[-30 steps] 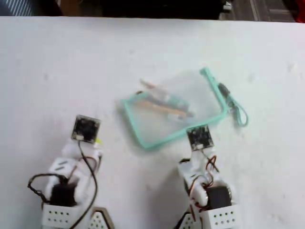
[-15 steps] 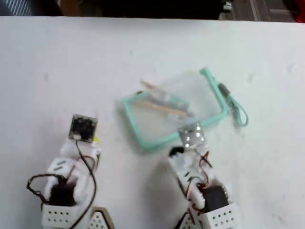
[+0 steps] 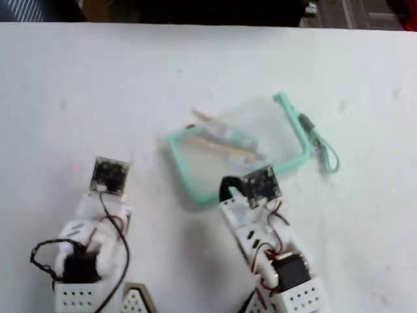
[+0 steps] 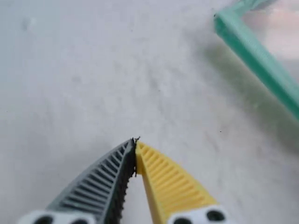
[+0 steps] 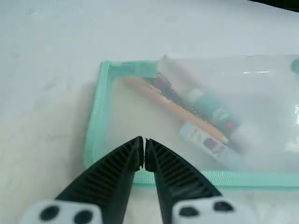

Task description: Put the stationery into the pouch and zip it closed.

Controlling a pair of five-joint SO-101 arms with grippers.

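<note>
A clear pouch (image 3: 238, 147) with a mint-green border lies tilted near the table's middle, with pens and a pencil (image 3: 225, 145) inside it. Its zipper pull and mint loop (image 3: 324, 151) hang off the right corner. In the right wrist view the pouch (image 5: 205, 116) and the stationery (image 5: 196, 112) lie just ahead of my right gripper (image 5: 143, 147), which is shut and empty over the near green edge. My left gripper (image 4: 135, 145) is shut over bare table, with a pouch corner (image 4: 252, 46) off to one side. From above, the left arm (image 3: 107, 179) stands left of the pouch, and the right arm (image 3: 251, 189) at its near edge.
The white table (image 3: 98, 85) stretches wide around the pouch. Its far edge runs along the top of the high view, with a dark room behind.
The right arm has swung left along the pouch's near edge. The left arm has drawn back slightly. The pouch has not moved.
</note>
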